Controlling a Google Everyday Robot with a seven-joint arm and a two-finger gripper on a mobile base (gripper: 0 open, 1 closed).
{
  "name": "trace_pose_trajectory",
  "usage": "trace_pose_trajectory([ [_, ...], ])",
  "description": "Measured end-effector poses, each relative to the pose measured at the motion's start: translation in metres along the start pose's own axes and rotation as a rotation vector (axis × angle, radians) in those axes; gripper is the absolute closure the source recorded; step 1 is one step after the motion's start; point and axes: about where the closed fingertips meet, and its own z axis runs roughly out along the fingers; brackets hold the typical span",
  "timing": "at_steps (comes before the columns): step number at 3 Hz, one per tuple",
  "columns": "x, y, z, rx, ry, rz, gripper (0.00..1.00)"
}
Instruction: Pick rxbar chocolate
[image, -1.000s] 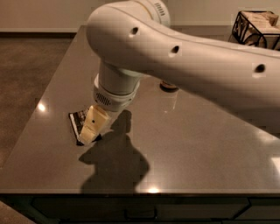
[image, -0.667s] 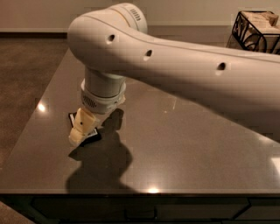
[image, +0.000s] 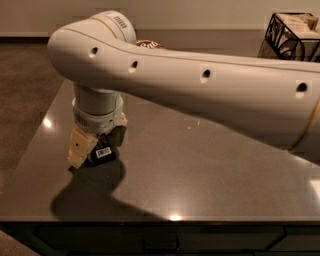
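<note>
Claw (image: 92, 147) is down at the surface (image: 200, 170); can't tell if it's apart or clamped. Rxbar chocolate (image: 102, 152) lies flat just under claw, barcode label up. Far right of claw & further back: wire basket (image: 292, 32) w/ tan boxy items inside.

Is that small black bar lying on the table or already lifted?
Apparently lying on the table: the rxbar chocolate shows its barcode label upward, directly beneath the gripper, with its shadow touching it.
</note>
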Motion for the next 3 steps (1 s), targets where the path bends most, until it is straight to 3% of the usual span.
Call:
trace_pose_trajectory([
  [3, -0.0086, 0.0050, -0.0047, 0.004, 0.017, 0.001, 0.85],
])
